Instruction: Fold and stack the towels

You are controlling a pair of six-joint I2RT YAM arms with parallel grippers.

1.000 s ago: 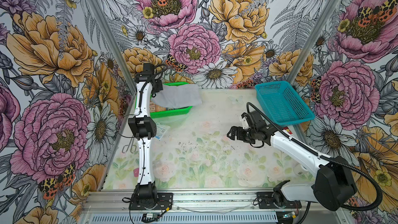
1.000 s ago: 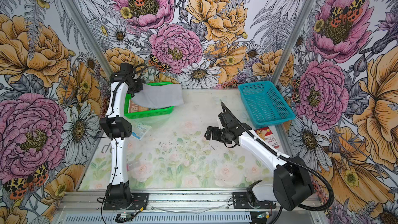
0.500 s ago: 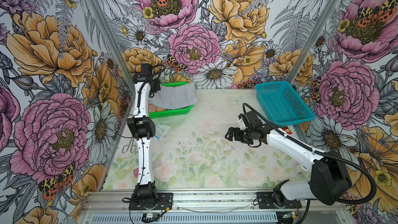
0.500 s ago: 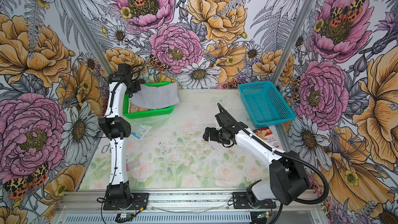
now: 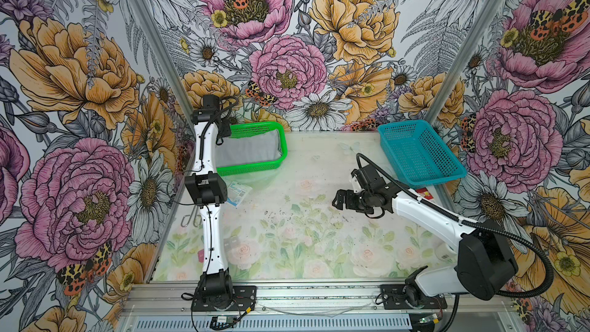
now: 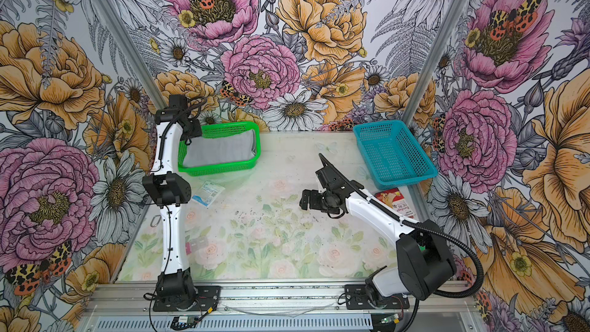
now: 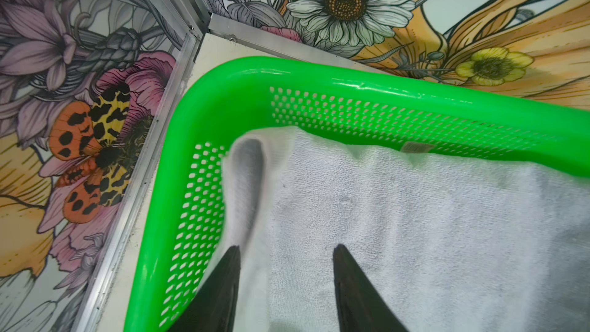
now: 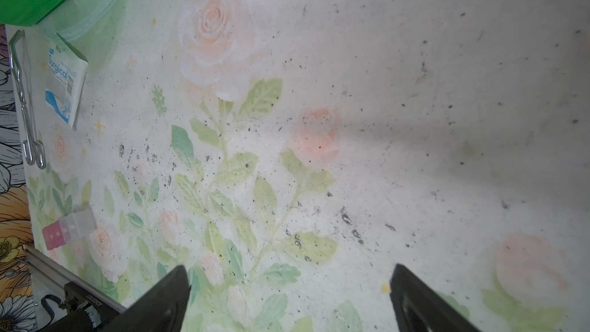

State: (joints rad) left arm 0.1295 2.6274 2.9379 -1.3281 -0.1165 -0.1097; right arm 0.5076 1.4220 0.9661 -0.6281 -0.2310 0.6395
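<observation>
Grey towel (image 5: 249,151): lies as a neat rectangle inside the green basket (image 5: 255,169), at the upper left of the tabletop (image 5: 303,241) in both top views. Covers most of the basket floor, with one edge rucked up against the perforated wall in the left wrist view.
Other towels: none visible anywhere. Possibly under the grey one, but cannot tell.
Left end effector (image 7: 285,250): hangs over the basket's corner, jaws apart, nothing pinched, cloth just below the tips.
Right end effector (image 5: 338,201): hovers over bare tabletop right of centre, jaws spread wide, empty.
Blue basket (image 5: 424,182): stands empty at the upper right.
Clutter: sachet (image 5: 238,190) just below the green basket and carton (image 6: 396,201) at the right edge, neither part of the job.
Done: by the look of it, grey towel folded and set down in the basket.
Left: probably only drawing the arms clear, provided the two patterned cloths lie beneath. Otherwise, finding, folding and stacking them.
</observation>
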